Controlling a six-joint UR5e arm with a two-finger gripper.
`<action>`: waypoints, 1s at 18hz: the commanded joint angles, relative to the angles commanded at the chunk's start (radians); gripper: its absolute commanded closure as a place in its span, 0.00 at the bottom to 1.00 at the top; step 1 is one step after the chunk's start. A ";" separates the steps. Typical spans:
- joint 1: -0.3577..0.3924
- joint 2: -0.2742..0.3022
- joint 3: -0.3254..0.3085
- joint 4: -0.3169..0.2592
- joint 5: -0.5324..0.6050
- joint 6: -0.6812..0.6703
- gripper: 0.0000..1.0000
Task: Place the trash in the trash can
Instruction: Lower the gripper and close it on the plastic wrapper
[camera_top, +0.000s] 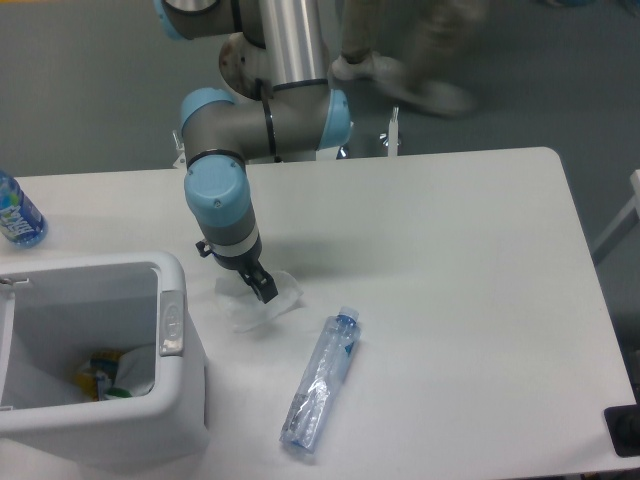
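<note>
Gripper (258, 286) is down on the crumpled white sheet (262, 305), left of frame centre, just right of the trash can (172, 345). Finger opening and grip: can't tell, seen edge-on. Crushed clear bottle (320, 381) lies on the table (470, 260) at lower centre, apart from both. Blue-labelled water bottle (16, 212) at far left edge.

Single fixed camera, mounted high in front, looking steeply down across worktop (450, 260) toward arm base; mid-range, floor visible beyond far edge. No second view.
</note>
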 joint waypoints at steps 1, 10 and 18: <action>0.000 0.000 0.006 0.000 0.000 -0.014 0.73; 0.029 0.055 0.049 -0.017 -0.028 -0.025 1.00; 0.199 0.251 0.116 -0.129 -0.210 -0.008 1.00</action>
